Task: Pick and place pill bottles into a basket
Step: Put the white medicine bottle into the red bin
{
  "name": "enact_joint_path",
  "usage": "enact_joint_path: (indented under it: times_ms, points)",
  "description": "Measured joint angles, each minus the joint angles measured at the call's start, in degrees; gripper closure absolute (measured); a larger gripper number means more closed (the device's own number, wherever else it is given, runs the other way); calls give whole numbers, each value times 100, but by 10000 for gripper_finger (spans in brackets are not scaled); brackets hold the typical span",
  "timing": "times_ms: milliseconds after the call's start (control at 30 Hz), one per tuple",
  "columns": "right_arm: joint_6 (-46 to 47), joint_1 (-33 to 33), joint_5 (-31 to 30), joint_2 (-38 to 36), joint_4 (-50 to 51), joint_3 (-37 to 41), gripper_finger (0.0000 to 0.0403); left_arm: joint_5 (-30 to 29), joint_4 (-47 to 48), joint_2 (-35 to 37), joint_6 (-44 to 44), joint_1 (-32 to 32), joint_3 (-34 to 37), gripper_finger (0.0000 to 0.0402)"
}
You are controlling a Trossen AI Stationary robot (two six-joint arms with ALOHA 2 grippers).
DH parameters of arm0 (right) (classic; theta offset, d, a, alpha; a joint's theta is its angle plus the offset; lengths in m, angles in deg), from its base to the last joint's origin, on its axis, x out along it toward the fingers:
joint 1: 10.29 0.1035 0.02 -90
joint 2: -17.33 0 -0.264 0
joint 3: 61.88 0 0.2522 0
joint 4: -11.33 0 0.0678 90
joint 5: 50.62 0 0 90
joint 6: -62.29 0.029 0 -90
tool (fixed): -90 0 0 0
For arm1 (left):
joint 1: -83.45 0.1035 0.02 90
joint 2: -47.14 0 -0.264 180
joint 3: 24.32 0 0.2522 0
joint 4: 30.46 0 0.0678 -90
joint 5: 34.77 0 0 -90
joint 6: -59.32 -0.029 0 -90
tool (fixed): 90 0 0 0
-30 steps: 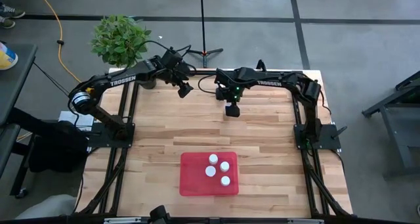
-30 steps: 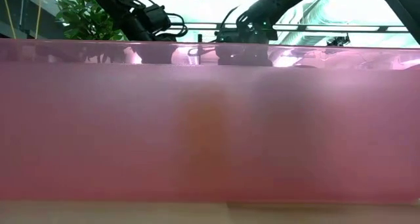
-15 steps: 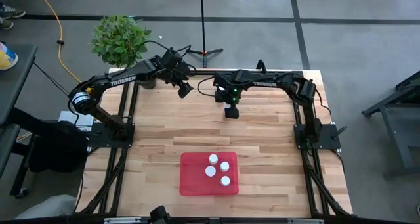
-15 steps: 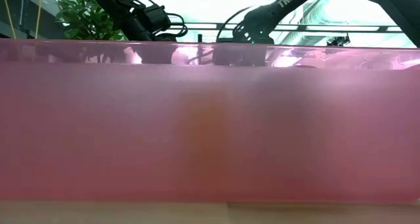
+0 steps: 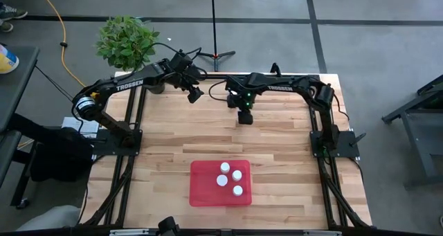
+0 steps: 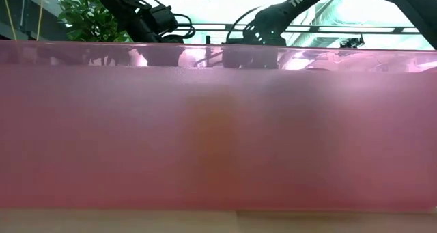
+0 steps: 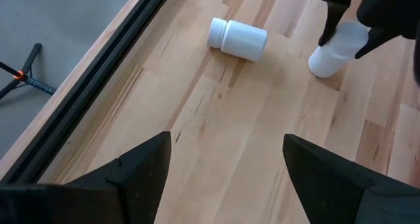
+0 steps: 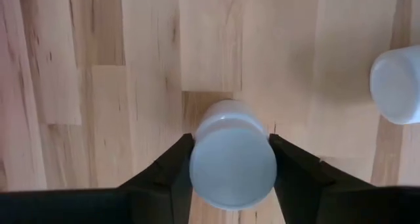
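A: While the near edge of the table [image 5: 166, 135] carries the red basket [image 5: 204, 191], four white-capped pill bottles [image 5: 230, 180] already stand inside it, bunched toward its right half. In the low view the basket wall [image 6: 218, 137] fills nearly everything.

B: Mid table?

A: Bare wood between the basket and the arms. Nothing to tag there.

B: Far side then.

A: The right gripper [image 5: 244, 117] is down near the far edge, around the middle. Its wrist view shows the fingers [image 8: 172, 165] pressed against both sides of a white bottle [image 8: 231, 159], so it's clenched on that one. The bottle looks like it is on the wood, not lifted.

B: Any left over?

A: One more bottle [image 7: 237, 39] lies on its side just beyond, close to the far rim, cap pointing outward. It's the white blob [image 8: 396, 83] at the edge of the right wrist view too.

B: Left arm?

A: The left gripper [image 5: 194, 95] waits at the far edge, left of the right one, fingers [image 7: 141, 165] spread, holding nothing. Its camera catches the right gripper [image 7: 348, 27] on the grasped bottle [image 7: 335, 50].

B: Step?

A: I'd call it grasp just made on the fifth bottle. Next move calls for a straight lift, then a carry back to the basket, dropping into the free left part so the standing bottles don't get knocked. The lying bottle comes last and needs a sideways grip.
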Motion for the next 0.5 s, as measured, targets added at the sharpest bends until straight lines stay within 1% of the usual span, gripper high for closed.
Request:
enact_joint_path:
  times_ms: [67, 200, 267, 333, 500]
  points:
    - [-23, 43, -103, -7, 71, 0, 246, 0, 0, 0, 1, 0, 0, 76]
    - [-24, 184, -547, -28, 187, -39, 247, -2, 0, 0, -2, 0, 0, 76]
    - [-4, 246, -616, -19, 337, -163, 249, -1, 0, 0, -4, 0, 0, 76]
    - [8, 328, -692, -9, 484, -354, 255, -2, 8, 0, -5, 0, 0, 76]
    - [185, 579, -750, -9, 1052, -1100, 255, -36, 110, 0, -42, 0, 0, 76]
